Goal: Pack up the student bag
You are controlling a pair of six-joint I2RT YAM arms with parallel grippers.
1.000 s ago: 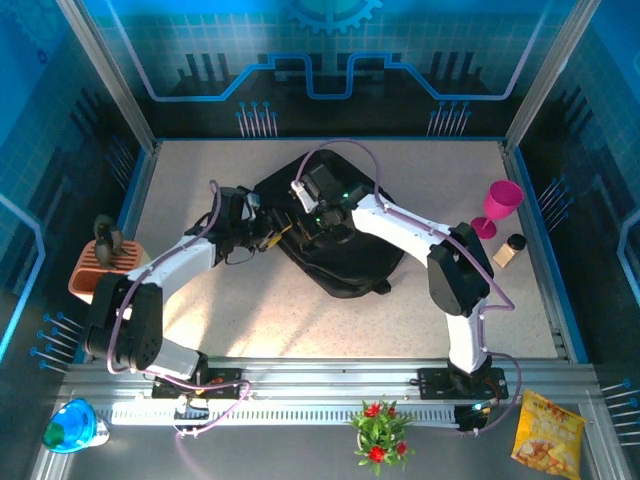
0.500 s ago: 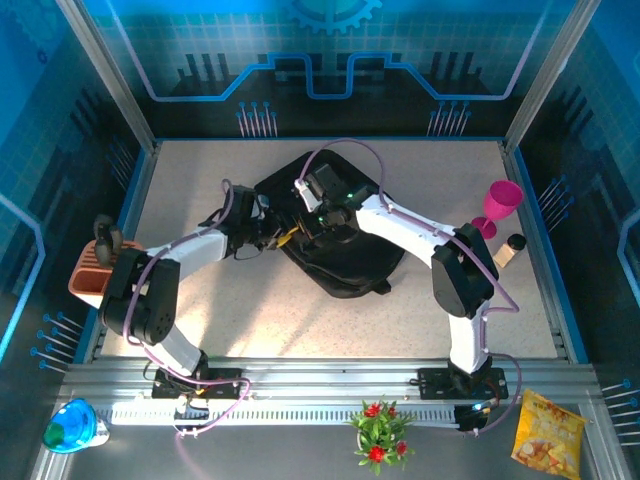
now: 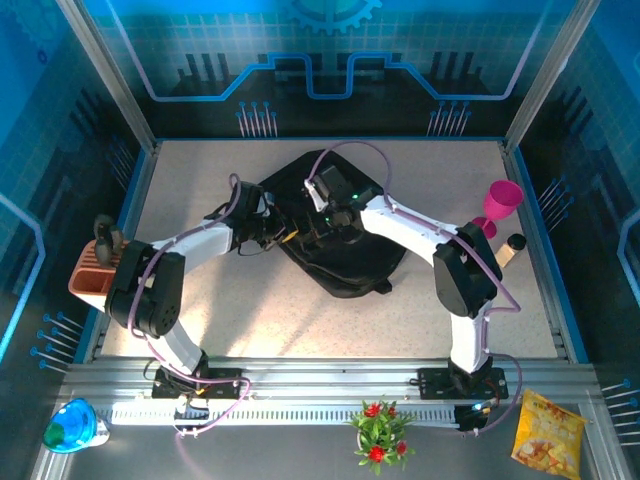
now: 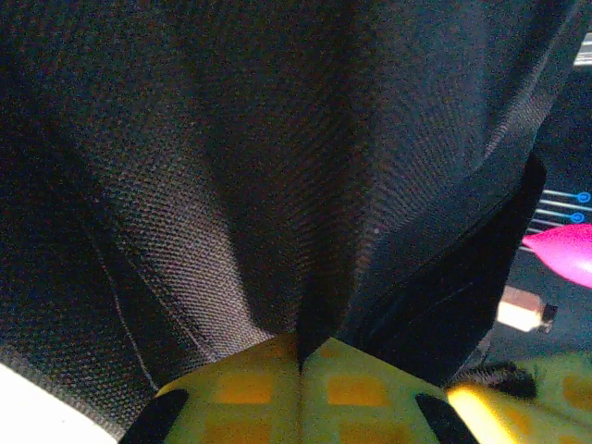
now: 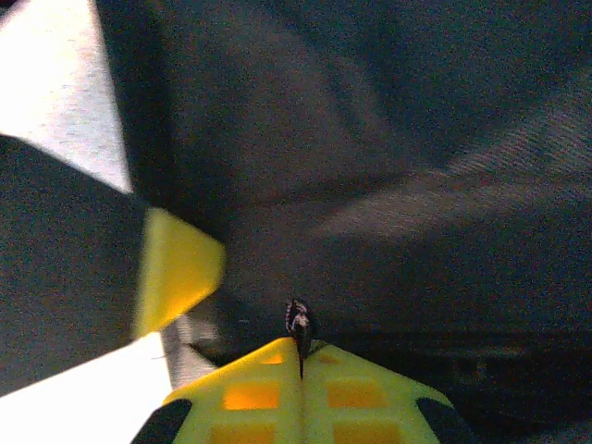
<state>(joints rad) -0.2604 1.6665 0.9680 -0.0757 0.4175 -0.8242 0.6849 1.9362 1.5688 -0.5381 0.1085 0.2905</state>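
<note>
The student bag (image 3: 345, 262) lies near the middle of the surface (image 3: 200, 180), a little toward its far side, and both arms reach onto its upper part. The left hand (image 4: 299, 344) is pinched tight on a fold of the bag's black fabric. The right hand (image 5: 299, 344) is likewise closed, with a small dark tab of the bag caught at its tips.

I log: left arm (image 3: 190, 245) and right arm (image 3: 412, 228) white, black joints, mauve cables (image 3: 350, 146); left hand (image 4: 299, 365), right hand (image 5: 301, 356) yellow, orange squares.
</note>
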